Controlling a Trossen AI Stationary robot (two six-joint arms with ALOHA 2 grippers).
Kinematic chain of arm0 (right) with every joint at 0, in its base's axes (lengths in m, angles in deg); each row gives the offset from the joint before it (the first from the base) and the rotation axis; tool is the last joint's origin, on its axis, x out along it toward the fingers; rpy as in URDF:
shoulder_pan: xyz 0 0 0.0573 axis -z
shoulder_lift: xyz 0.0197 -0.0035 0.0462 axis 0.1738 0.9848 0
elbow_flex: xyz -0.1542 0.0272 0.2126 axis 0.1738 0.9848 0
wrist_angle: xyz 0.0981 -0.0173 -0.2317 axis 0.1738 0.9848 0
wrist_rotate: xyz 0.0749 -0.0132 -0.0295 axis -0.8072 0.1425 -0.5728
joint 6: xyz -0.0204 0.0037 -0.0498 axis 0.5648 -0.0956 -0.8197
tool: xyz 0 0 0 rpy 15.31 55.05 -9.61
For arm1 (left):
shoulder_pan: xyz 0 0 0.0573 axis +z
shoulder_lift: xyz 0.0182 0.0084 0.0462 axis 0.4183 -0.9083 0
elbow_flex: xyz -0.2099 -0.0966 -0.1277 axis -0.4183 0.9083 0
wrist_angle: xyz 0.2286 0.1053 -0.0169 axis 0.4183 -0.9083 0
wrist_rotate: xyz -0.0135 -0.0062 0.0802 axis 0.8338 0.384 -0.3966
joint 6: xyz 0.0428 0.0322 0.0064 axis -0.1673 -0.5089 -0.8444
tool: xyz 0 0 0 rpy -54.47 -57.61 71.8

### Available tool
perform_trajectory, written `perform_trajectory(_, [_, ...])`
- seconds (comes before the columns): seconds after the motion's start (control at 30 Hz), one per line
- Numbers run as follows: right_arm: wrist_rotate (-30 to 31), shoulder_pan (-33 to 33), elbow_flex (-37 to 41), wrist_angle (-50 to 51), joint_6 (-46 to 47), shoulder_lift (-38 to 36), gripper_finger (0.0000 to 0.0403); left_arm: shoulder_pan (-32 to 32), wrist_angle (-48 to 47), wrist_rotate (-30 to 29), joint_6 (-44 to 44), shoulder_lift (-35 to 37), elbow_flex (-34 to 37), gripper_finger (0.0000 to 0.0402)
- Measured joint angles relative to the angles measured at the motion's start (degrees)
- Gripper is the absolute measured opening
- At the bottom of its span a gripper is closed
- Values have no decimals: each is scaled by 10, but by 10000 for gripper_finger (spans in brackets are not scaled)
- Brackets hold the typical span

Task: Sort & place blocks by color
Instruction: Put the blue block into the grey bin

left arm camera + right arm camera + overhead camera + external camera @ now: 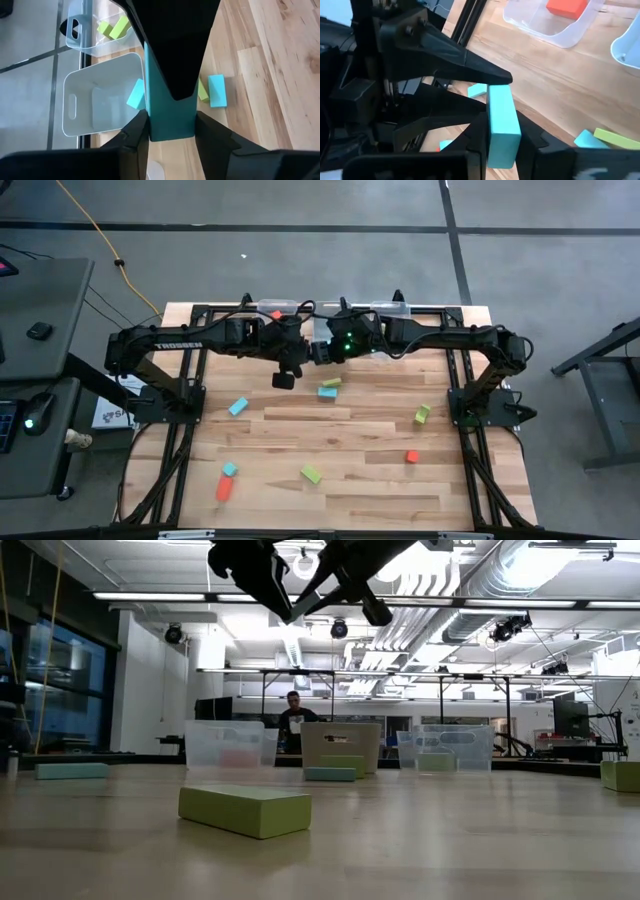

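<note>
Over the tabletop (350, 450), the clear bin (100, 100) with a blue block inside lies just beyond your left end effector (171, 125); whether it grips, I cannot tell. Your right end effector (504, 131) pinches the blue bar (500, 107), which sticks out lengthwise.

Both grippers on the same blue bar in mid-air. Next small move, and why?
Probably ease the left gripper back off the blue bar. The right gripper is shut on it, and the two meet above the table's far side, so this looks like a handover. Once clear, the right arm could carry it to the bin holding a blue block.
</note>
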Motion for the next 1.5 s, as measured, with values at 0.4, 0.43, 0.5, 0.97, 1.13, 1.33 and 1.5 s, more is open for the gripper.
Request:
perform_trajectory(0.4, [-16, 35, 0, 37, -58, 0, 43, 0, 11, -57, 15, 0, 0, 190])
perform_trajectory(0.43, [-17, 41, 0, 45, -65, 0, 44, 0, 11, -72, 15, 0, 0, 191])
perform_trajectory(0.5, [-21, 52, 0, 60, -83, -1, 43, 0, 11, -96, 15, 0, 0, 192])
perform_trajectory(0.97, [0, 190, 0, 100, -297, 2, 42, 4, 12, -133, 57, 0, 0, 188])
perform_trajectory(1.13, [19, 222, 0, 93, -374, 24, 42, 17, 12, -133, 119, 0, 0, 188])
perform_trajectory(1.33, [-9, 241, 0, 49, -425, 66, 42, 39, 11, -133, 171, 0, 0, 188])
perform_trajectory(1.5, [-32, 252, 0, 43, -427, 101, 42, 59, 9, -133, 208, 0, 0, 188])
